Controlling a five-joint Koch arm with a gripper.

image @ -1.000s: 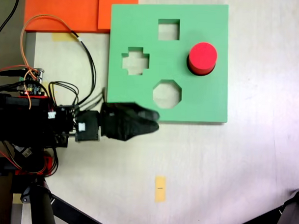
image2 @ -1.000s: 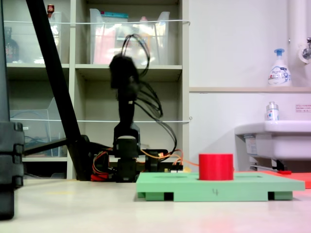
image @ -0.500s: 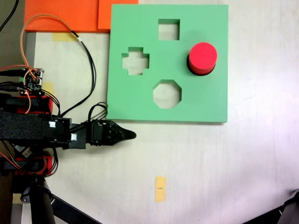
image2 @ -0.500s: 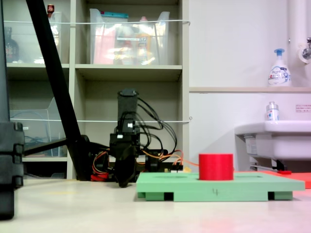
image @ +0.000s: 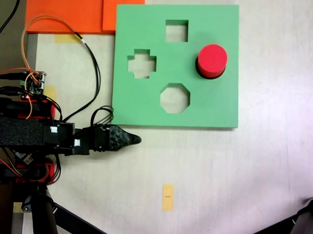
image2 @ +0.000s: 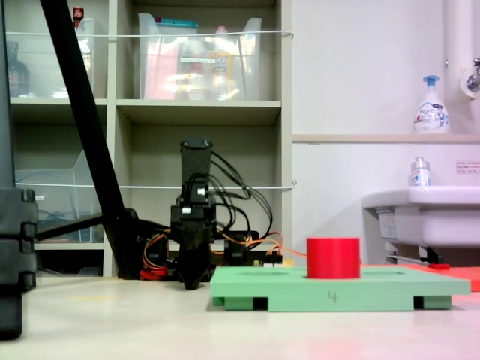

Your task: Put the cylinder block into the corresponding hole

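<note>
The red cylinder block (image: 212,58) stands upright on the right part of the green foam board (image: 213,106). A dark crescent of the round hole (image: 203,73) shows at its base; the rest of the hole is covered. In the second exterior view the cylinder block (image2: 333,257) rises well above the green board (image2: 375,287). My black gripper (image: 134,140) lies low off the board's near-left corner in the first exterior view, well apart from the block. Its jaws taper together to one tip, holding nothing. In the second exterior view the gripper (image2: 192,283) points down at the table.
The board also has a square cut-out (image: 176,31), a cross cut-out (image: 141,64) and an octagonal cut-out (image: 174,98). Orange foam sheets (image: 73,10) lie beside its far-left corner. A yellow tape strip (image: 167,197) lies on the table. Cables (image: 89,58) and tripod legs (image: 45,216) crowd the first exterior view's left.
One second ago the gripper was raised near the board's near edge; it has since dropped and pulled back to the first exterior view's left. It has hardly moved in the last half-second.
</note>
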